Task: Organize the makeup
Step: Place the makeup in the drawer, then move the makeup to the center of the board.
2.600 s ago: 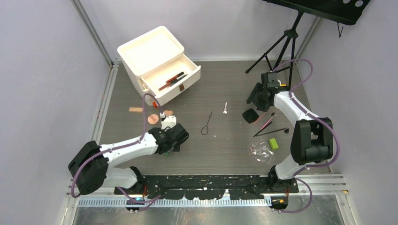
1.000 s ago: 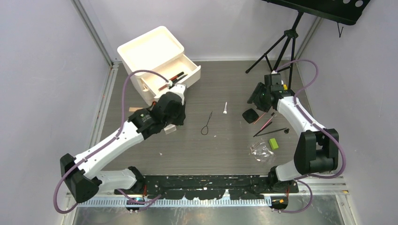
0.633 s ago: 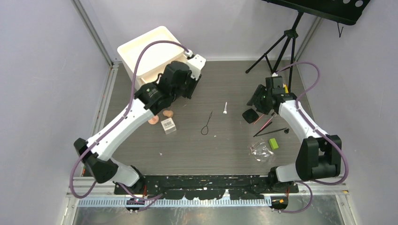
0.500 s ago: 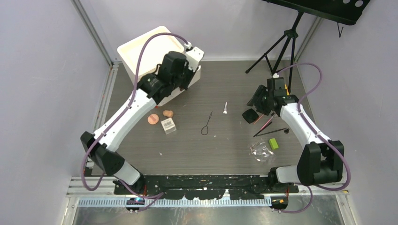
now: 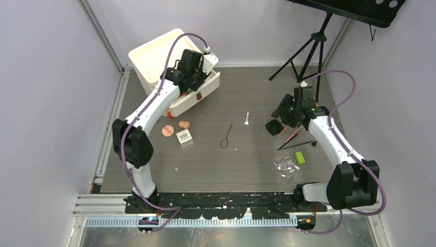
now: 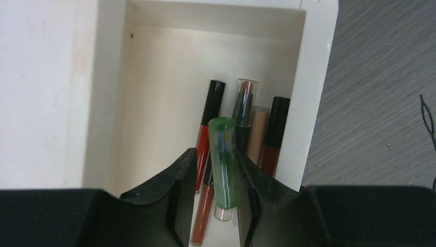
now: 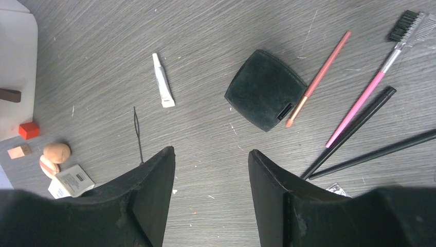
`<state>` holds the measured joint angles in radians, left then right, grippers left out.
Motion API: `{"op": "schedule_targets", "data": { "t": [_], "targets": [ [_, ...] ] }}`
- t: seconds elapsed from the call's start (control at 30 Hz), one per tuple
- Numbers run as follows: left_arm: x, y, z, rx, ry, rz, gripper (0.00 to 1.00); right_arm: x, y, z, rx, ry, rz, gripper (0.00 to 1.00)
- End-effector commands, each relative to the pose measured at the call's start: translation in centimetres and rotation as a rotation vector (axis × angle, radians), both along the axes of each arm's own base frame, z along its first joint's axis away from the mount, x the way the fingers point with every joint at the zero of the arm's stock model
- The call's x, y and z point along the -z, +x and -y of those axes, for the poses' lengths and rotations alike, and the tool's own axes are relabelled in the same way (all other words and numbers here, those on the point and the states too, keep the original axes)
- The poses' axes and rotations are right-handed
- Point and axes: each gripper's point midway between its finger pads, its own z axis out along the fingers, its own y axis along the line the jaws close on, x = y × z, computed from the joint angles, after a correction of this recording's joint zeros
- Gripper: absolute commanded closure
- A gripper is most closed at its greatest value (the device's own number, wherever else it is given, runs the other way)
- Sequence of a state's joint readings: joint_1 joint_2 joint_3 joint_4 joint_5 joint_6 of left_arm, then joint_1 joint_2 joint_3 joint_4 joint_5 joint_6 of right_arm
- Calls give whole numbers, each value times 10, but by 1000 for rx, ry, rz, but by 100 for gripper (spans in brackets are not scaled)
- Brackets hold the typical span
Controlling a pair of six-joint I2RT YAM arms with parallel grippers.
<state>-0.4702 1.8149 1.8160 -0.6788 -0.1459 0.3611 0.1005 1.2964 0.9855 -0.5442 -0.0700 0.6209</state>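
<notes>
Left end effector [image 6: 216,154] narrow around the green tube [image 6: 223,175], just above the open drawer [image 6: 309,98]. Can't tell if it's pinched or loose. The tube looks light, slick and rigid, so I'd grip mid-body. Right end effector [image 7: 211,152] wide, empty, well apart from the drawer.

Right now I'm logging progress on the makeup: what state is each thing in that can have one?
Drawer: open, lip glosses lying inside.
Left gripper: around the green tube; gripped or let go, unclear.
Green tube: between the left gripper's fingers, above the drawer.
Right gripper: open, empty, above the table.
Black compact: shut, flat on the table.
</notes>
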Motion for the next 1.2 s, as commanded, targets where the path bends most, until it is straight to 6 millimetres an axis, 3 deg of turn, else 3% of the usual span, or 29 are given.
{"op": "schedule_targets", "data": {
  "t": [0.0, 0.23, 0.47, 0.63, 0.87, 1.0, 1.17],
  "targets": [
    [-7, 14, -5, -6, 62, 51, 62, -12, 10, 3, -13, -27, 28, 41],
    [-7, 17, -5, -5, 61, 74, 36, -15, 21, 1, 7, -8, 67, 41],
    [-51, 16, -5, -51, -31, 152, 23, -16, 23, 6, 15, -38, 41, 41],
    [-88, 9, -2, -86, -147, 212, 19, -16, 21, 8, 29, -43, 46, 41],
    [-136, -21, 3, -104, -362, 242, 16, -14, 20, 10, 34, -50, 47, 41],
    [-143, -38, 9, -119, -482, 209, 12, -9, 22, 9, 39, -47, 35, 41],
    [-137, -62, 30, -81, -601, 140, 5, -4, 25, 9, 46, -41, 31, 41]
  ]
}}
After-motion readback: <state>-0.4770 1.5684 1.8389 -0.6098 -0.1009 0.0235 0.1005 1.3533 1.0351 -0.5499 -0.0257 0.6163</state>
